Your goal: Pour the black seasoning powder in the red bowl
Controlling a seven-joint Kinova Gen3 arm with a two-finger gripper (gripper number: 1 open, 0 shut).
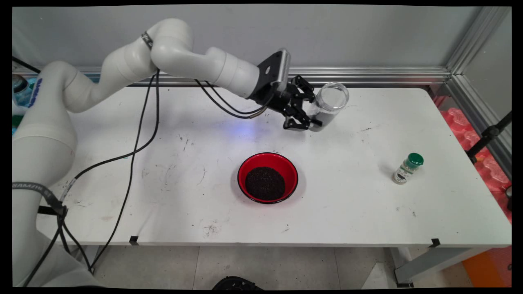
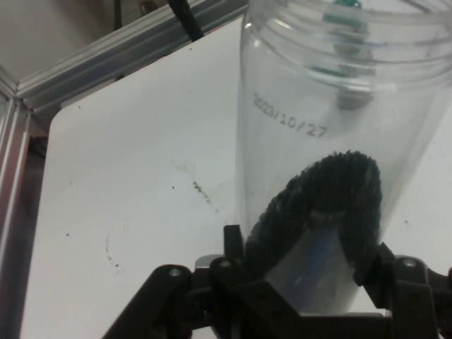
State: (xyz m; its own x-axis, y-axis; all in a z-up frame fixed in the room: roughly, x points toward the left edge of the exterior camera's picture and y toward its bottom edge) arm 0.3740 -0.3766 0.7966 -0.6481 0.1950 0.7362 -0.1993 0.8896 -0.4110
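My gripper (image 1: 312,115) is shut on a clear plastic jar (image 1: 329,105) above the table's far middle. The jar is open-mouthed, tilted a little, and has a small heap of dark grains at its bottom. In the hand view the jar (image 2: 332,148) fills the right half, with the dark grains (image 2: 318,212) low between my fingers (image 2: 233,254) and a printed date on its wall. A red bowl (image 1: 267,177) full of the same dark grains stands on the table below and to the left of the jar.
A small spice bottle with a green cap (image 1: 407,168) stands at the table's right. Black cables (image 1: 135,151) hang from the arm over the left part of the white table (image 1: 367,212). An aluminium rail (image 1: 388,75) runs along the back edge.
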